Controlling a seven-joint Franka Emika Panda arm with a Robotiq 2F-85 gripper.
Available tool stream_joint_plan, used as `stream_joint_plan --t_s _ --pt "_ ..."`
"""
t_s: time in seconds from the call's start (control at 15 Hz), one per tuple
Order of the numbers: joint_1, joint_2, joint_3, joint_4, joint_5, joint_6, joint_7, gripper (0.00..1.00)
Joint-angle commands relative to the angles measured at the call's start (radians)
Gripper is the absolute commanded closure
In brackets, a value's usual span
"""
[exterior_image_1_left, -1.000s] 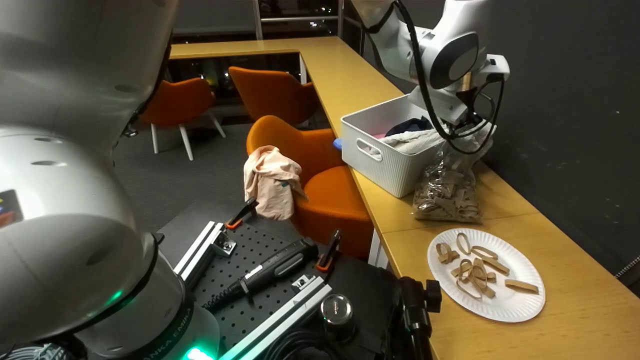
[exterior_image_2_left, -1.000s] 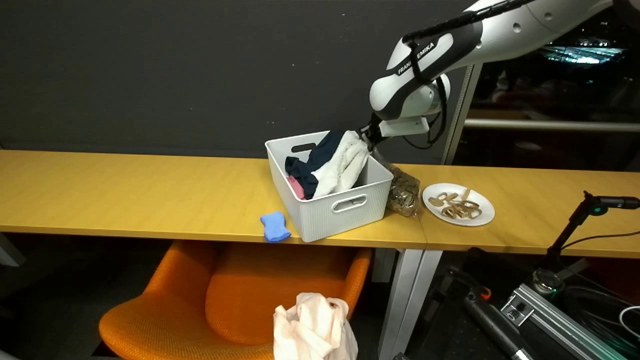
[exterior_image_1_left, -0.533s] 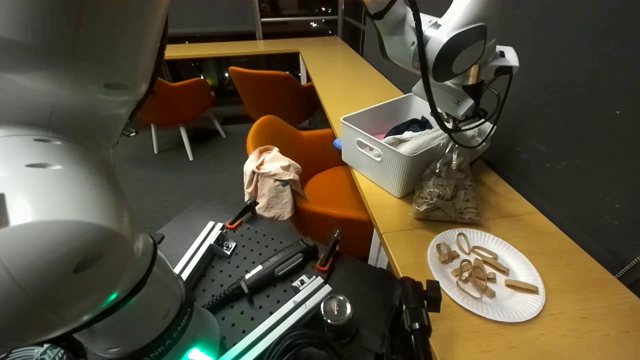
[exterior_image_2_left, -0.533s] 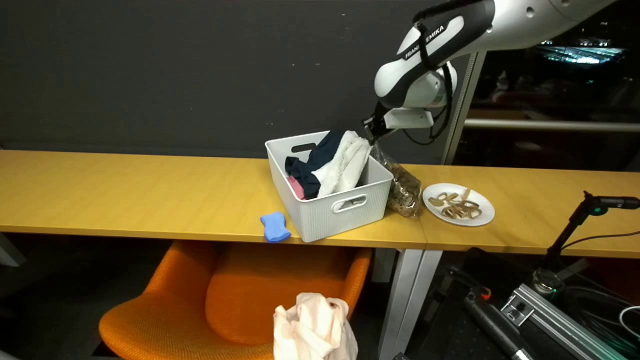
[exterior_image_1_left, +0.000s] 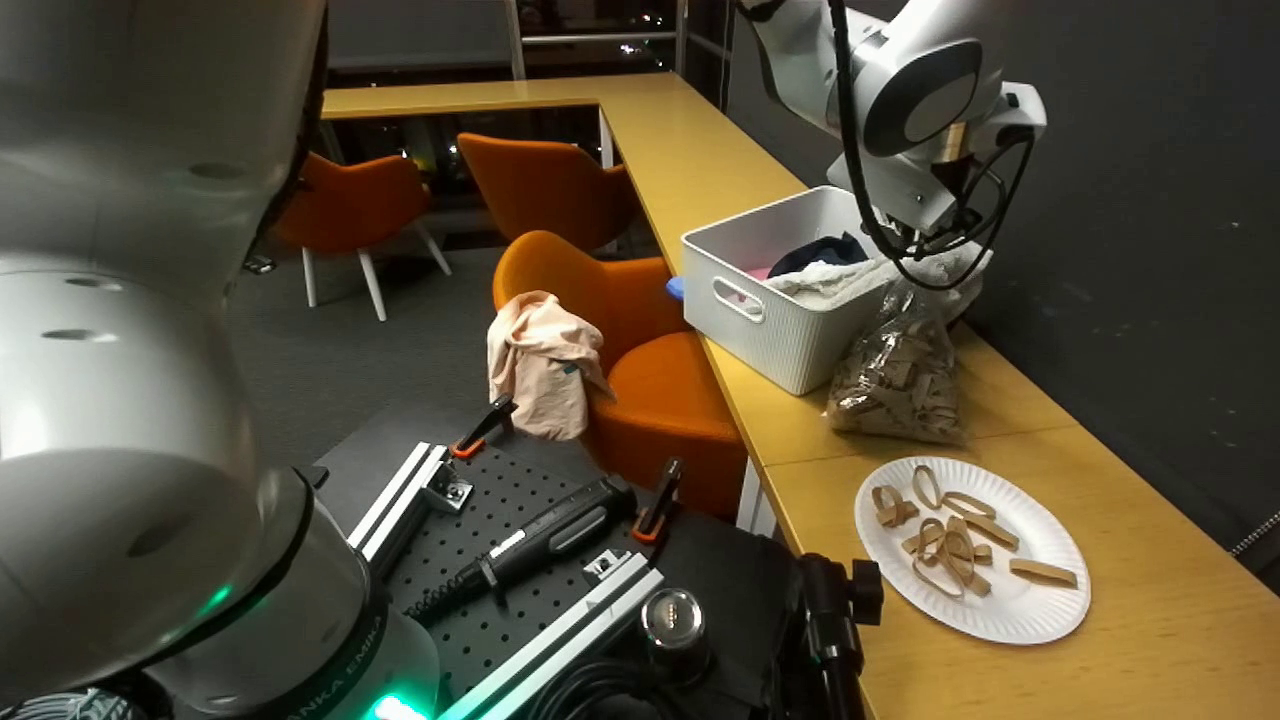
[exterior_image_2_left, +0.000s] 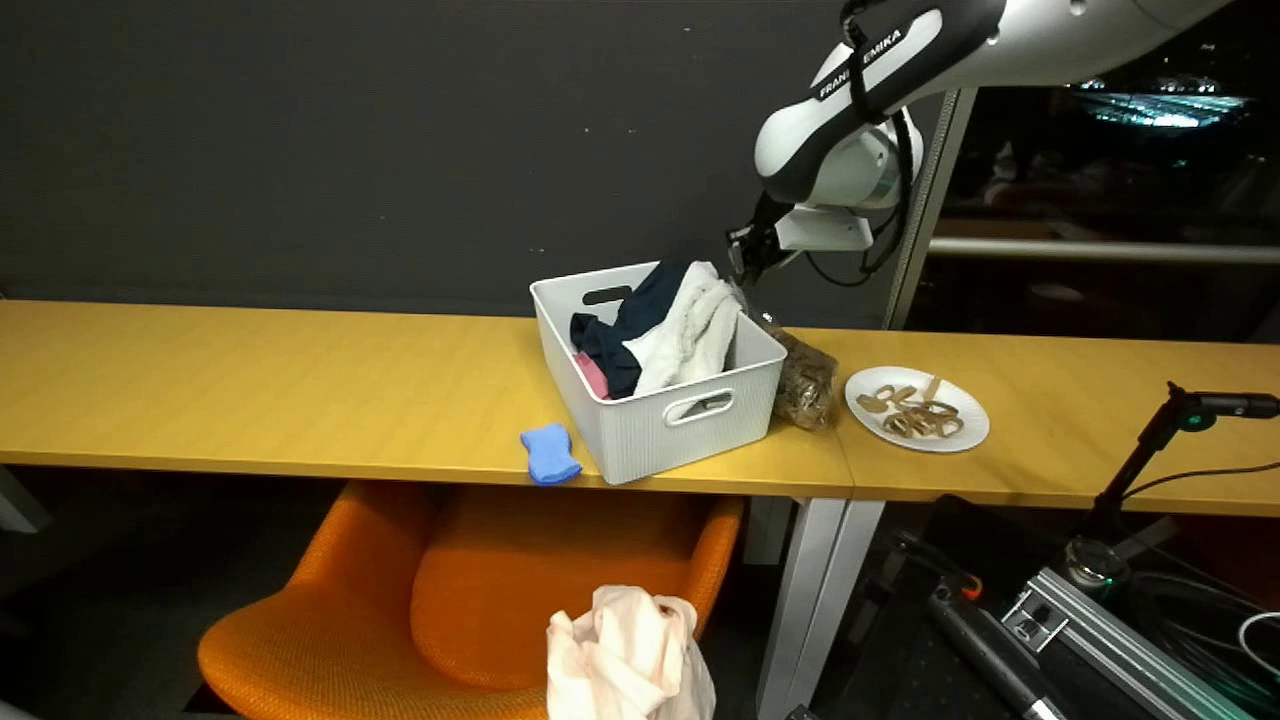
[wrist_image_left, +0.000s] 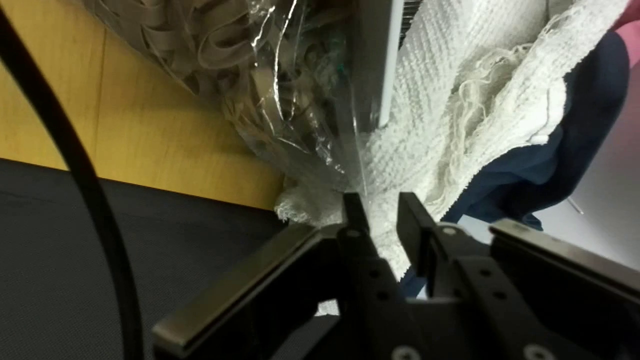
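My gripper (wrist_image_left: 379, 200) is partly open in the wrist view, with a narrow gap between the fingertips. It is above the back corner of the white basket (exterior_image_1_left: 770, 340), also in an exterior view (exterior_image_2_left: 650, 450). A clear plastic bag (exterior_image_1_left: 900, 390) of brown rubber bands leans against the basket's side. Its loose upper end reaches close to the left fingertip in the wrist view (wrist_image_left: 220, 50); whether they touch I cannot tell. A white cloth (wrist_image_left: 425, 100) hangs over the basket rim beneath the fingers. A navy cloth (exterior_image_2_left: 605, 350) lies beside it. Cables partly hide the gripper in an exterior view.
A paper plate (exterior_image_1_left: 1030, 618) with several rubber bands is on the wooden table (exterior_image_2_left: 250, 390) near the bag. A blue sponge-like item (exterior_image_2_left: 550, 455) lies at the table edge. The dark wall (exterior_image_2_left: 400, 150) is close behind. An orange chair (exterior_image_2_left: 480, 590) stands in front.
The arm has risen. The bag's top was drawn up taut half a second ago; now it has slumped, free of the gripper's pull.
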Motion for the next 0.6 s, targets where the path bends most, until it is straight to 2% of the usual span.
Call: stream_joint_plan --t_s 0.0,0.4,0.53 --pt "0.001 -0.046 -0.001 -0.036 0.007 -0.032 -0.02 0.44" --pt "0.003 -0.022 -0.025 -0.045 -0.002 -0.018 -0.011 0.02" --pt "0.004 -0.01 -0.017 -0.042 0.003 -0.012 -0.014 0.0"
